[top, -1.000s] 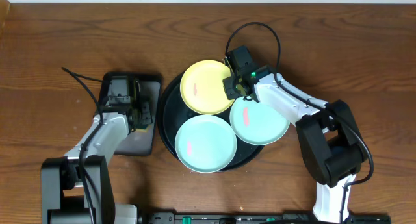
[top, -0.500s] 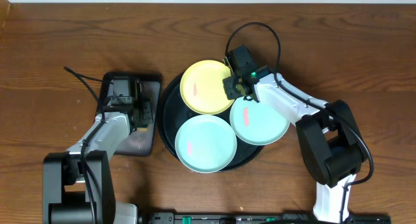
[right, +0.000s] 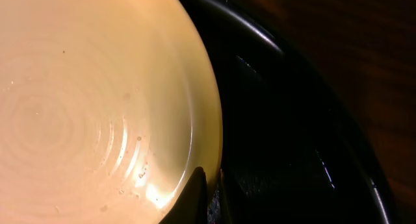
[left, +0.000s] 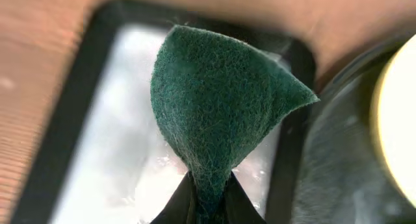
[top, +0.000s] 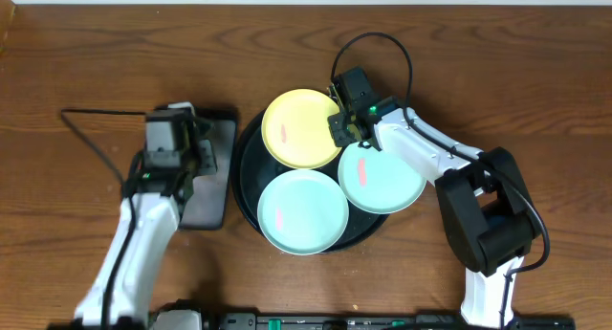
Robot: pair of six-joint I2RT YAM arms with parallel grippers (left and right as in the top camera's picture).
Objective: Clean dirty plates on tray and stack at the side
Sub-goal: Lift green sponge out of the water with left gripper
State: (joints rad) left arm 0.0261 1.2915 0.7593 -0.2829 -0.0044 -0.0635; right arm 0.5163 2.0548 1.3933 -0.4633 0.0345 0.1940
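Observation:
Three plates lie on the round black tray (top: 245, 182): a yellow plate (top: 299, 129) at the back, a mint plate (top: 303, 211) in front and another mint plate (top: 381, 177) on the right, each with a reddish smear. My right gripper (top: 337, 122) is shut on the yellow plate's right rim; the right wrist view shows the yellow plate (right: 84, 100) pinched in the gripper (right: 210, 169) above the tray (right: 279, 120). My left gripper (left: 209, 174) is shut on a green sponge (left: 214, 100), held above the small rectangular tray (left: 97, 152).
The small rectangular black tray (top: 208, 191) sits just left of the round tray on the brown wooden table (top: 497, 72). A thin black cable (top: 96, 113) loops out left of my left arm. The yellow plate's edge (left: 398, 120) shows at the right of the left wrist view.
My left gripper closed on the sponge and lifted it off the small tray. My right gripper closed on the yellow plate's rim; the plate shifted slightly left.

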